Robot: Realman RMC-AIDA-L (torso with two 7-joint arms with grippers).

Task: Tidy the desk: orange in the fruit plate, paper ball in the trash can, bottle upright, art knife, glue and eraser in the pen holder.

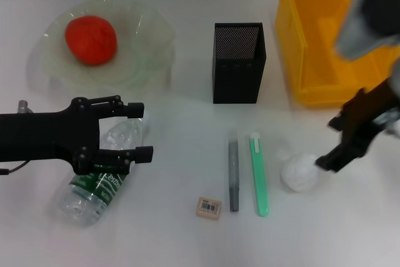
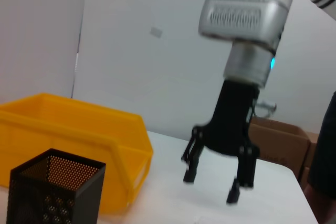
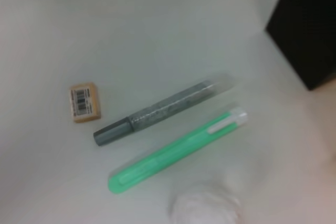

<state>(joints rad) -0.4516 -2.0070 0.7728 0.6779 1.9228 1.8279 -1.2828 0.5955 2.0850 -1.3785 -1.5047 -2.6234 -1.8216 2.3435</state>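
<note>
White paper ball, light and crushable, sits just beside the open right gripper; pinch across its middle.

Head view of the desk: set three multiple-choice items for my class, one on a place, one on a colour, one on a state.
1. Where is the orange?
A. in the fruit plate
B. in the pen holder
C. beside the eraser

2. What colour is the art knife?
A. grey
B. green
C. yellow

3. How is the bottle?
A. upright
B. lying on its side
C. inside the trash can

Answers: 1 A, it sits in the plate; 2 B, its body is green; 3 B, it lies flat under the open left tool. The open right tool is at the paper ball.
</note>
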